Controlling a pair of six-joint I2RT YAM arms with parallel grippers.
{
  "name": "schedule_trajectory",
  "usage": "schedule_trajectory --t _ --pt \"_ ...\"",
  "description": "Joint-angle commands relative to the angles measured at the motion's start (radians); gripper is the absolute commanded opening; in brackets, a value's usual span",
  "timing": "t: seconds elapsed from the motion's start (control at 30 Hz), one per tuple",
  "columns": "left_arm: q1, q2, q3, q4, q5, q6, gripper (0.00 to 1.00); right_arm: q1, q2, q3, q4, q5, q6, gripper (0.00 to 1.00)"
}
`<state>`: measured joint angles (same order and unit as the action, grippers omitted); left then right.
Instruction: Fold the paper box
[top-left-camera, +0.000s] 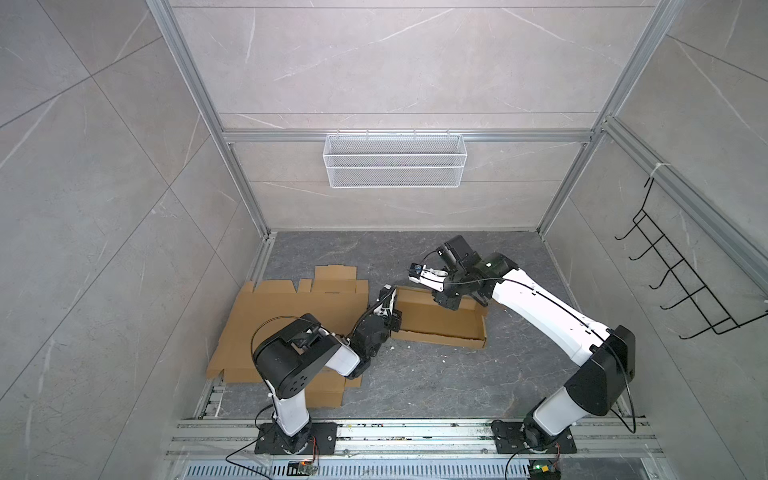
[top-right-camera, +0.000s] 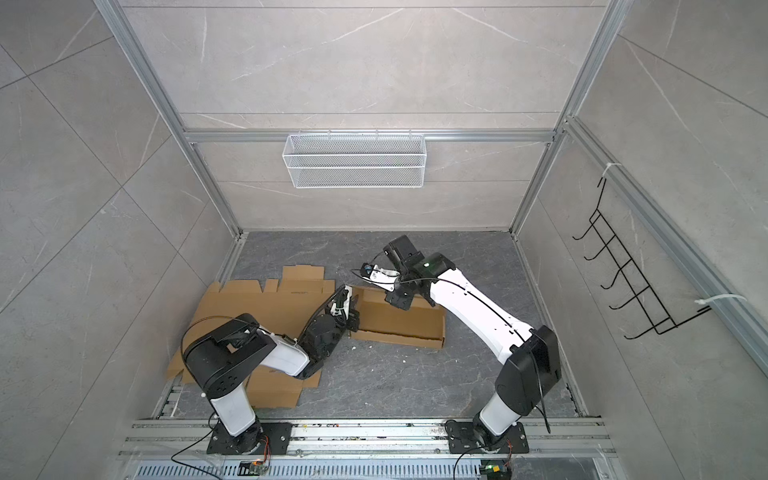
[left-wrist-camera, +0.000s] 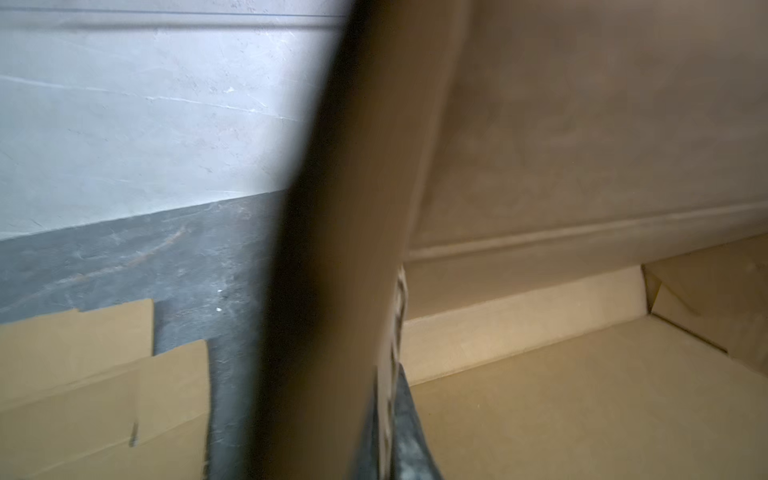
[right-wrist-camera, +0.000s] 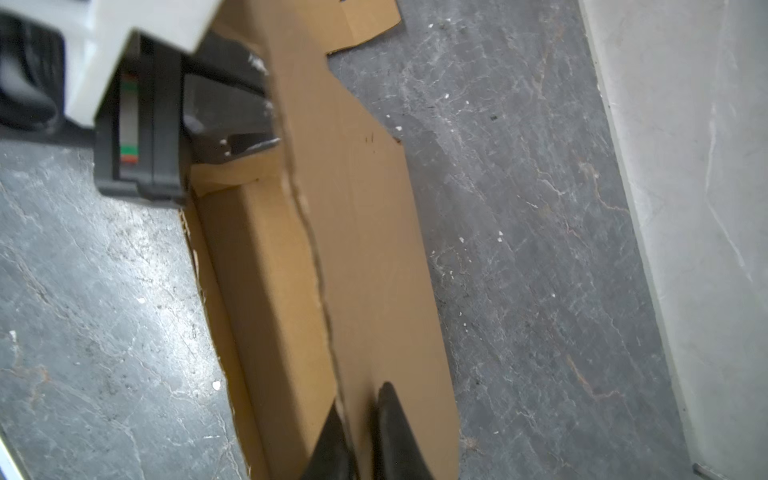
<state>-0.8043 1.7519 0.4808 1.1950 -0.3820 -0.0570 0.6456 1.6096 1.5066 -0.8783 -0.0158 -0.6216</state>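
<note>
Only the right wrist view shows the right hand (right-wrist-camera: 360, 409) pinching the rear wall of the paper box (top-left-camera: 440, 322). The left hand (top-left-camera: 390, 309) meets the box's left end, its grip unclear. The box lies mid-surface (top-left-camera: 436, 374).

Dk grey marbled tabletop (top-left-camera: 436, 374); paper box (top-left-camera: 436, 322) at ctr, flat cardboard blanks (top-left-camera: 266, 311) beside it; white specks (right-wrist-camera: 216, 385) scattered
</note>
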Motion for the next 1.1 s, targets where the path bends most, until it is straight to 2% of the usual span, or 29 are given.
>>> schedule_trajectory --t 0.0,0.1,0.27,0.37,0.47,0.53,0.6,0.7,0.73,0.87,0.97,1.07 --pt "0.001 -0.130 -0.047 -0.266 0.016 -0.029 0.26 0.034 -0.038 -0.074 0.036 0.052 0.024 0.08" --pt "-0.001 -0.284 -0.084 -0.417 0.018 -0.086 0.37 0.075 -0.072 -0.144 0.096 0.101 0.042 0.03" --pt "-0.002 -0.553 -0.151 -0.622 -0.030 -0.154 0.43 0.136 -0.122 -0.274 0.206 0.193 0.051 0.01" --pt "0.006 -0.717 -0.104 -0.832 -0.073 -0.168 0.46 0.176 -0.150 -0.335 0.250 0.229 0.051 0.02" --pt "0.056 -0.827 -0.031 -1.005 -0.060 -0.190 0.52 0.200 -0.160 -0.390 0.282 0.220 0.060 0.04" --pt "0.135 -0.864 0.014 -1.075 0.022 -0.225 0.57 0.211 -0.146 -0.417 0.287 0.197 0.079 0.06" --pt "0.241 -0.843 0.081 -1.130 0.169 -0.278 0.60 0.226 -0.120 -0.441 0.299 0.191 0.096 0.09" --pt "0.361 -0.700 0.249 -1.237 0.440 -0.319 0.61 0.242 -0.061 -0.455 0.295 0.178 0.128 0.17" --pt "0.373 -0.635 0.308 -1.274 0.512 -0.311 0.61 0.244 -0.038 -0.452 0.285 0.163 0.142 0.23" --pt "0.372 -0.416 0.457 -1.323 0.679 -0.313 0.62 0.244 0.024 -0.431 0.242 0.084 0.198 0.45" --pt "0.370 -0.289 0.489 -1.286 0.780 -0.344 0.65 0.225 -0.043 -0.441 0.264 -0.024 0.274 0.56" --pt "0.354 -0.178 0.514 -1.271 0.836 -0.343 0.69 0.159 -0.160 -0.478 0.317 -0.134 0.363 0.62"
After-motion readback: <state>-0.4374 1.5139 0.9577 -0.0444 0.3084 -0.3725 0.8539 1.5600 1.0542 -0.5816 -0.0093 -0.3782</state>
